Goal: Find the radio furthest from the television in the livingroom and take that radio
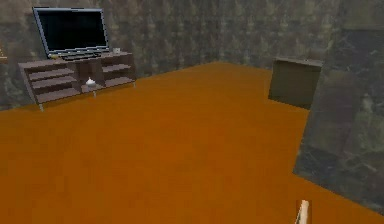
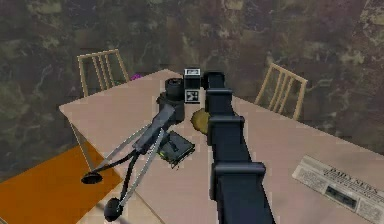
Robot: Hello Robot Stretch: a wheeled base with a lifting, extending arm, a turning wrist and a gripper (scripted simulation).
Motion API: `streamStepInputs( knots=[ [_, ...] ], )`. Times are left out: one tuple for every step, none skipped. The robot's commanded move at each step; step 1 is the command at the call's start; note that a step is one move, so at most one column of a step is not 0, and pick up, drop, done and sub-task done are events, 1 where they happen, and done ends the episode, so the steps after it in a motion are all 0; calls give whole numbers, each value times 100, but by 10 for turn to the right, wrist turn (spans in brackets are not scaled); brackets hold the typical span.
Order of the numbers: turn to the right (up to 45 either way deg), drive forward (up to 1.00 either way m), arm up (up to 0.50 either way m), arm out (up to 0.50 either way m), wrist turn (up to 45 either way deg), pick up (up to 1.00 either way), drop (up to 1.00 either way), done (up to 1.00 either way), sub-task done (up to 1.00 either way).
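Tan table (image 2: 110, 115) beneath arm (image 2: 235, 140); dark boxy object (image 2: 178, 150) near gripper (image 2: 102, 194); you hold nothing

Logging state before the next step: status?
Gripper out at table edge; it holds nothing. Small dark box on table beside it, possibly radio. Brown lump by arm.

Counter (image 2: 115, 108): dark flat box (image 2: 176, 150) just beside the tool (image 2: 102, 194), brown round lump (image 2: 200, 120) near it, newspaper (image 2: 340, 185) well apart.
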Motion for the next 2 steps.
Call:
streamStepInputs(
  knots=[
    [0, 0, 0, 0, 450, 0, 0, 0, 0],
    [0, 0, 0, 0, 450, 0, 0, 0, 0]
  ],
)
